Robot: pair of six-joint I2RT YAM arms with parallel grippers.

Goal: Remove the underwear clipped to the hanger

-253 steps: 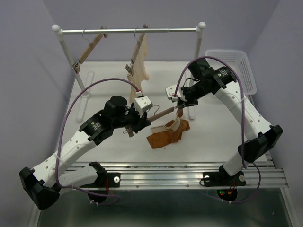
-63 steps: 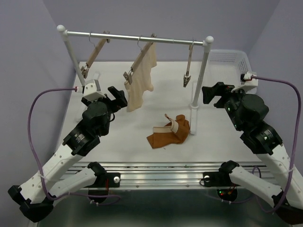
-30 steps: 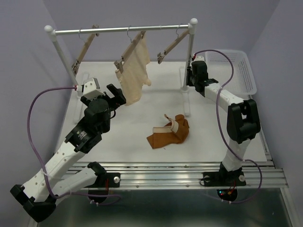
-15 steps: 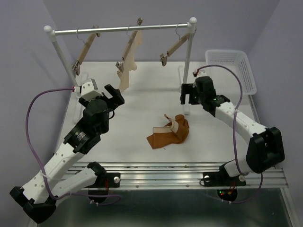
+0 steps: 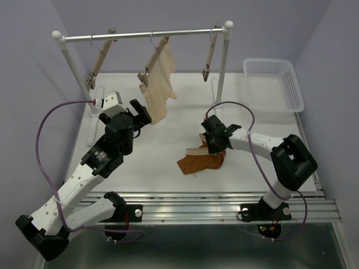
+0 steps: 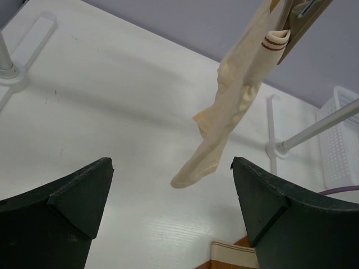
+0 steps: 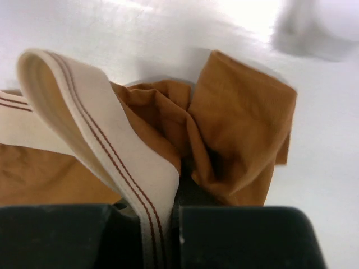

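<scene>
The rust-brown underwear [image 5: 201, 161] lies crumpled on the white table, clipped to nothing. My right gripper [image 5: 212, 147] is down on its far edge. In the right wrist view that gripper [image 7: 175, 210] is shut on the underwear [image 7: 241, 129], its cream striped waistband [image 7: 112, 145] pinched between the jaws. The hanger [image 5: 209, 56] hangs bare at the right end of the rail. My left gripper [image 5: 145, 114] stands open at the left, and its wrist view shows the left gripper [image 6: 171, 165] holding nothing.
A cream garment [image 5: 160, 84] hangs from the middle hanger [image 5: 152, 63], close ahead of the left gripper. Another bare hanger [image 5: 100, 61] hangs at the left. The rack's right post [image 5: 222, 61] stands behind the underwear. A white basket [image 5: 273, 84] sits far right.
The right arm swung from the rack post down to the underwear and shut on its waistband. The right hanger and cream garment have swung. The left arm moved left and up, and its gripper opened.
</scene>
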